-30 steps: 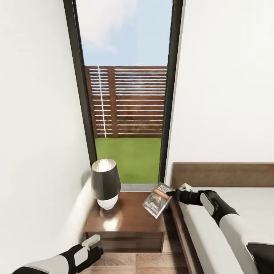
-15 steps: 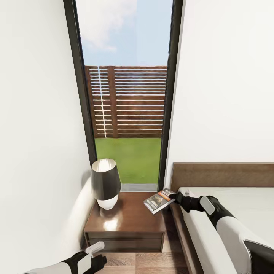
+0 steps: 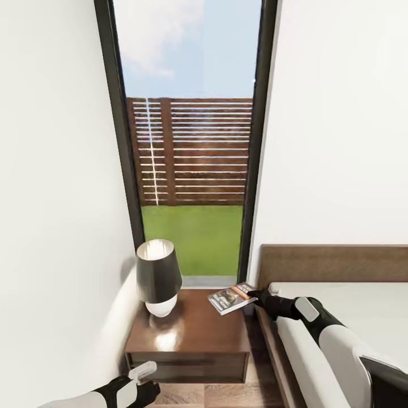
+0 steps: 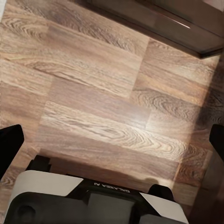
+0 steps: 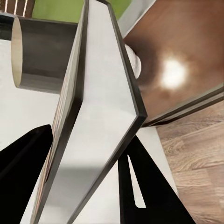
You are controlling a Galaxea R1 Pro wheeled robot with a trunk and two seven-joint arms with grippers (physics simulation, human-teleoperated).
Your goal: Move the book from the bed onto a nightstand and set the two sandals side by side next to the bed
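At nightstand: right tool [image 3: 256, 295] clamps book [image 3: 231, 298] above its right far corner.
Left tool [image 4: 112, 140]: wide, idle.
Next: lower, release.

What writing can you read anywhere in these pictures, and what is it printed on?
"GALAXEA AI": small light letters on the dark housing of the left arm's wrist, seen upside down in the left wrist view.
Book cover, held in the right tool over the nightstand: white lettering above an orange band, too small and blurred to read.

Glossy dark wood nightstand [image 3: 192, 331]; matt wood-plank floor [image 4: 102, 93].
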